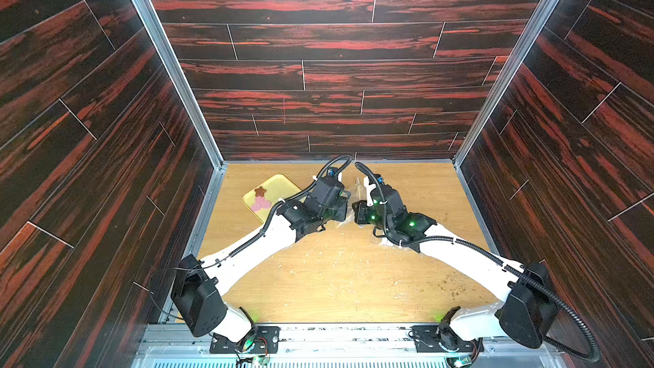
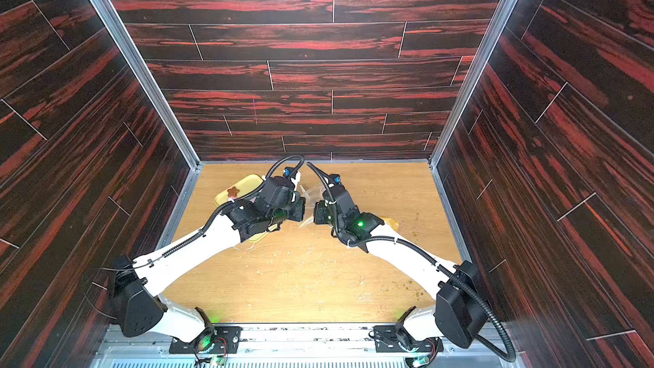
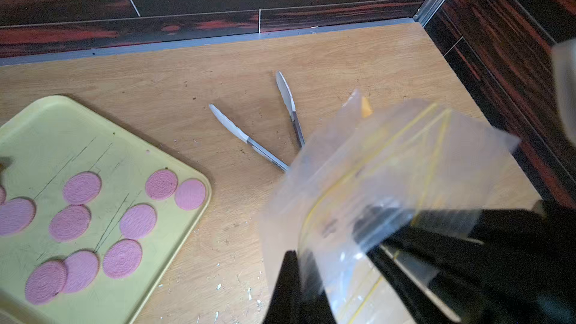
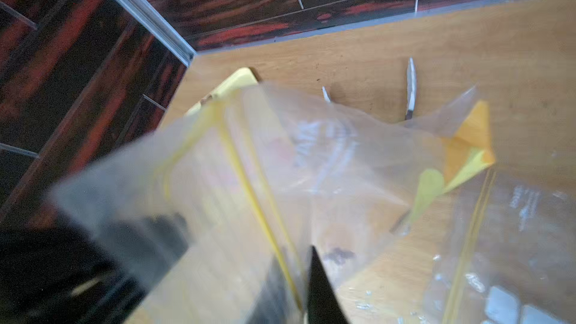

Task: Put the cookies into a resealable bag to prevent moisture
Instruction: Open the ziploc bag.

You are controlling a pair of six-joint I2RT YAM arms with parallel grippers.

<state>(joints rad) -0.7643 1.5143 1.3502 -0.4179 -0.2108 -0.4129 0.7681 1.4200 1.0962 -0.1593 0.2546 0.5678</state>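
About ten small flat round pink cookies (image 3: 70,222) lie loose on a pale yellow rectangular plastic tray (image 3: 56,138), some overlapping. A brown star-shaped cookie (image 1: 260,191) sits at the tray's far end. None is in a bag yet.

Just beside the tray, a clear resealable plastic bag with yellow zip lines (image 3: 389,163) hangs lifted off the wooden counter (image 3: 311,57), stretched between both arms. The left gripper (image 3: 297,257) is pressed together on one side of the bag's rim. The right gripper (image 4: 299,260) looks pinched on the opposite side, with film between its jaws. The zip line runs from gripper to gripper.

The cookies lie on the left gripper's side, so the left arm is nearer the tray. Metal tongs with white tips (image 3: 246,140) rest on the counter between tray and bag, spread open and untouched.
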